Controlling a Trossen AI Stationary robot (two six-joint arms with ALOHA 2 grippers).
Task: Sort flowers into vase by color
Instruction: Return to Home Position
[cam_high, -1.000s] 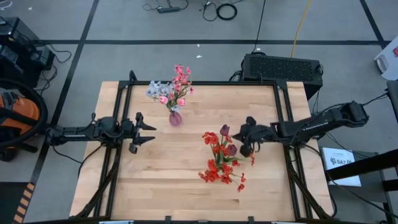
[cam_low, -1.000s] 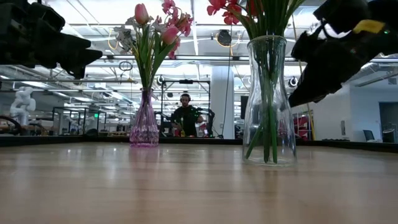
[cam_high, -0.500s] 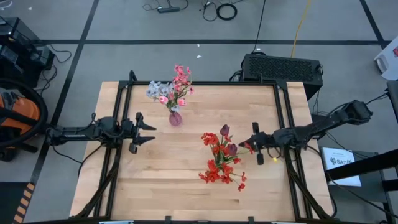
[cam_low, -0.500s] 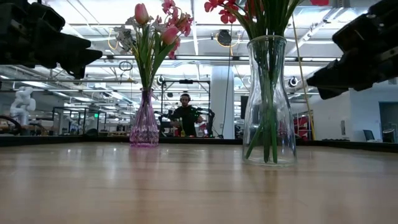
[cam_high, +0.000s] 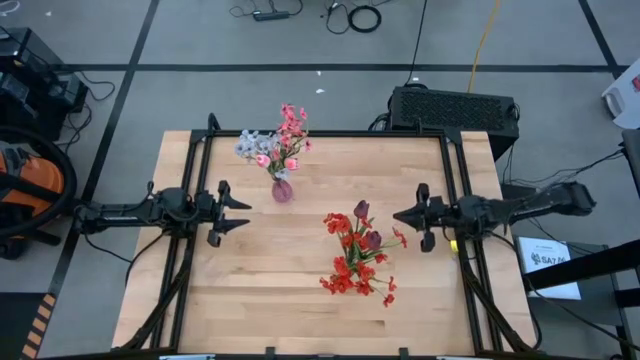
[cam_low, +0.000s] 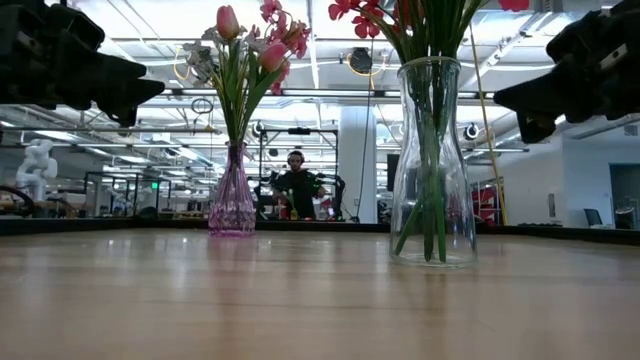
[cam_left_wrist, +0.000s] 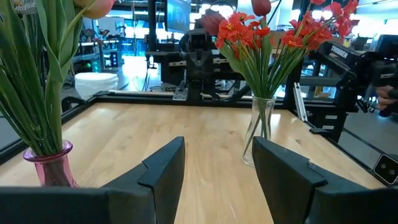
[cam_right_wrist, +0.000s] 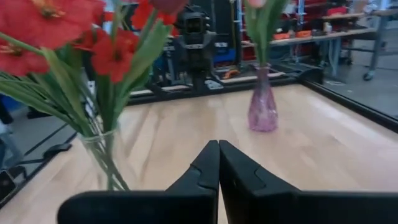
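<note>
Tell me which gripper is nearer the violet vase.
Left. The left gripper hovers close to the violet vase, open toward it; the right gripper is farther off, beyond the red flowers.

Some legible text — floor sheet (cam_high: 548, 262) print partly readable.

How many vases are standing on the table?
2. The small violet glass vase with pink and pale flowers stands at the back, left of centre; the taller clear glass vase with red flowers stands right of centre.

Wooden table (cam_high: 250, 290), black box (cam_high: 455, 108) behind it, orange machine (cam_high: 25, 180) beside it, person (cam_low: 297, 185) beyond.
</note>
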